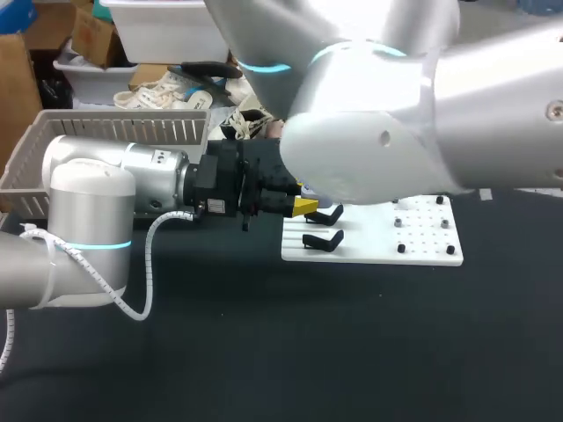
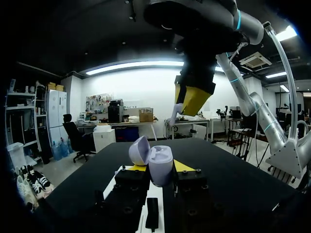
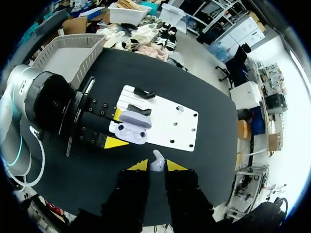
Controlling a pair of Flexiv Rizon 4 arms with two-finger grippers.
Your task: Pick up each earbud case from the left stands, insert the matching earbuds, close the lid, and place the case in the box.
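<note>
Right gripper (image 3: pixel 156 166), close to its camera, pinches one pale earbud (image 3: pixel 156 161) above the open lilac earbud case (image 3: pixel 132 128), clamped in the left gripper (image 2: pixel 160 167) over the white stand plate's (image 3: pixel 177 131) left edge. Both seem light, smooth, slippery; grip the case's sides.

Just ahead of the left arm's yellow-tipped black gripper (image 1: pixel 303 207) lay a white perforated board (image 1: pixel 424 239) carrying black hooked stands (image 1: pixel 323 239).

Robotics lab: black table (image 1: pixel 264 352), white perforated plate (image 1: pixel 427 236), industrial arm (image 1: pixel 88 202).
</note>
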